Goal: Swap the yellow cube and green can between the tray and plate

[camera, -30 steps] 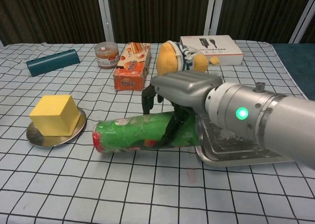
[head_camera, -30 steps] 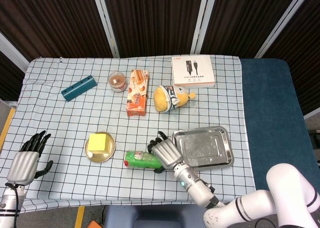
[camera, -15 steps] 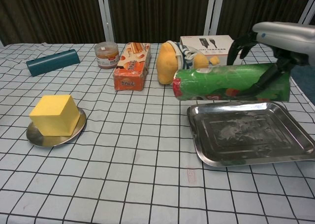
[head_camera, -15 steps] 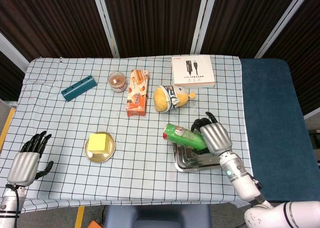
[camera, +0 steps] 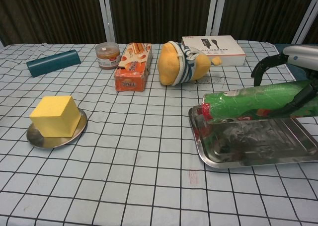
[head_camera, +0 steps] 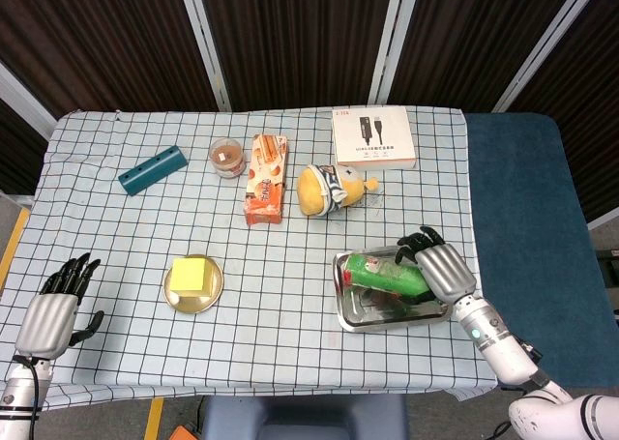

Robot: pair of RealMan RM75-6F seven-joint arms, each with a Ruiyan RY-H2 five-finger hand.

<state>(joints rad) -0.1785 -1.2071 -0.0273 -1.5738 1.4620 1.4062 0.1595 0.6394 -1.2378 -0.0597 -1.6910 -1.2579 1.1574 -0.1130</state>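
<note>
The green can (head_camera: 384,273) (camera: 253,103) lies on its side over the metal tray (head_camera: 368,316) (camera: 258,149), low above its floor. My right hand (head_camera: 440,268) (camera: 293,62) grips the can's right end. The yellow cube (head_camera: 191,275) (camera: 54,115) sits on the round plate (head_camera: 193,302) (camera: 35,136) at the left. My left hand (head_camera: 53,309) hovers near the table's front left corner, fingers spread, holding nothing.
At the back stand a teal bar (head_camera: 151,169), a brown jar (head_camera: 227,156), an orange snack box (head_camera: 266,179), a yellow plush toy (head_camera: 329,189) and a white cable box (head_camera: 373,138). The plush lies just behind the tray.
My right hand carried the green can from the table left of the tray, up and rightward, then lowered it toward the tray. The left hand stayed put.
</note>
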